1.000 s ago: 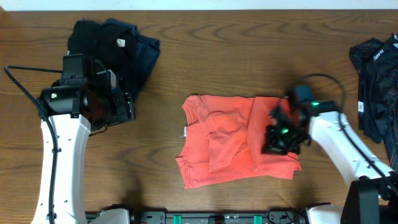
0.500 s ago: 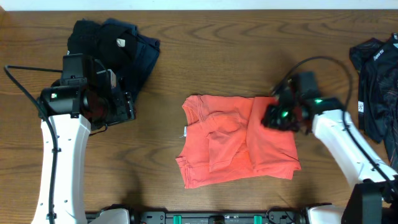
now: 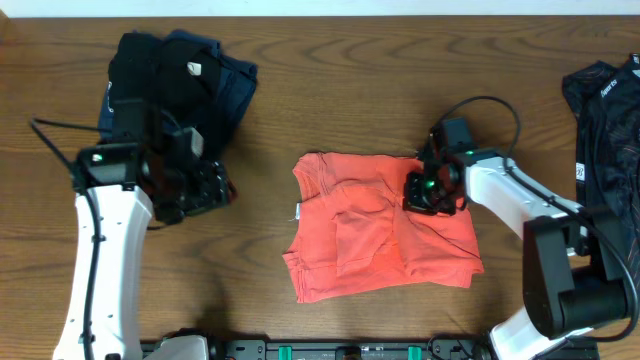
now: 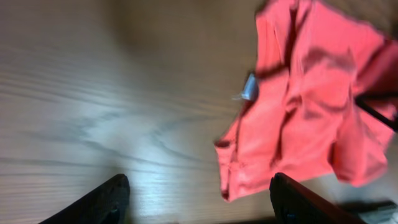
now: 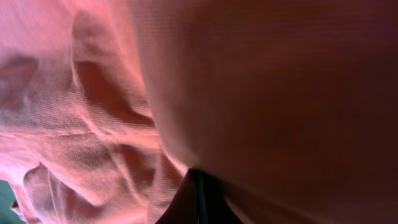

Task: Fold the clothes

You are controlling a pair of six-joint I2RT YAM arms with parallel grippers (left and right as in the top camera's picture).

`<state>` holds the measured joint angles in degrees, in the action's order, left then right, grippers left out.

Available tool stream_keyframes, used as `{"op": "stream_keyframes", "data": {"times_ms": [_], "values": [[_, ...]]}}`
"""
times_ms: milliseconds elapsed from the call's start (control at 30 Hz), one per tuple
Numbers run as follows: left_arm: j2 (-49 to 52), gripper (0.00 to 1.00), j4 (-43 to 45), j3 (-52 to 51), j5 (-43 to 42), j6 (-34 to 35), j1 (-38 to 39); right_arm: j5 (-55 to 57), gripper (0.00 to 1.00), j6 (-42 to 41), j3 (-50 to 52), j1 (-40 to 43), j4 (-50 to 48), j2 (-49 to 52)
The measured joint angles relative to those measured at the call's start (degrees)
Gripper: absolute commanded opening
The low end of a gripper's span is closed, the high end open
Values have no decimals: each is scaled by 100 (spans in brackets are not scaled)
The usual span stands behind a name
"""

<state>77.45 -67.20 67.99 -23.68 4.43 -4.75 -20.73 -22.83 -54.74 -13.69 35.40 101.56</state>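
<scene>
I had the right gripper [image 3: 425, 190] pinched shut on the shirt [image 3: 360, 240], which lay folded in the middle of the table [image 3: 350, 90]. My left gripper [image 4: 198, 190] hung open over bare wood, left of the shirt.

T-shirt [image 3: 360, 235] centre; garment pile [image 3: 180, 70] back-left

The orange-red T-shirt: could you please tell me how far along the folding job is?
Done: the orange-red T-shirt lies folded into a rough rectangle. In hand: the right gripper, shut, rests near its middle; the left gripper hangs open over bare table. Left: the dark heap at far left and the black garment at the right edge look unfolded.
</scene>
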Motion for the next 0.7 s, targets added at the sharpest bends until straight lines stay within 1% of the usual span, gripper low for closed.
{"op": "stream_keyframes", "data": {"times_ms": [100, 167, 267, 367, 533, 700], "values": [[0, 74, 385, -612, -417, -7, 149, 22, 1, -9, -2, -96, -42, 0], [2, 74, 809, -1075, -706, -2, 310, 22, 1, -20, -2, -114, -46, 0], [2, 74, 1698, -1878, -1128, 35, 649, 31, 1, -22, -2, -118, -50, 0], [4, 74, 2490, -2485, -1344, 162, 966, 37, 1, -22, -4, -118, -50, 0], [72, 75, 3399, -3056, -1443, 487, 1405, 39, 1, -22, -4, -118, -50, 0], [481, 74, 4052, -3171, -1222, 920, 1639, 39, 1, -22, -4, -118, -50, 0]]}}
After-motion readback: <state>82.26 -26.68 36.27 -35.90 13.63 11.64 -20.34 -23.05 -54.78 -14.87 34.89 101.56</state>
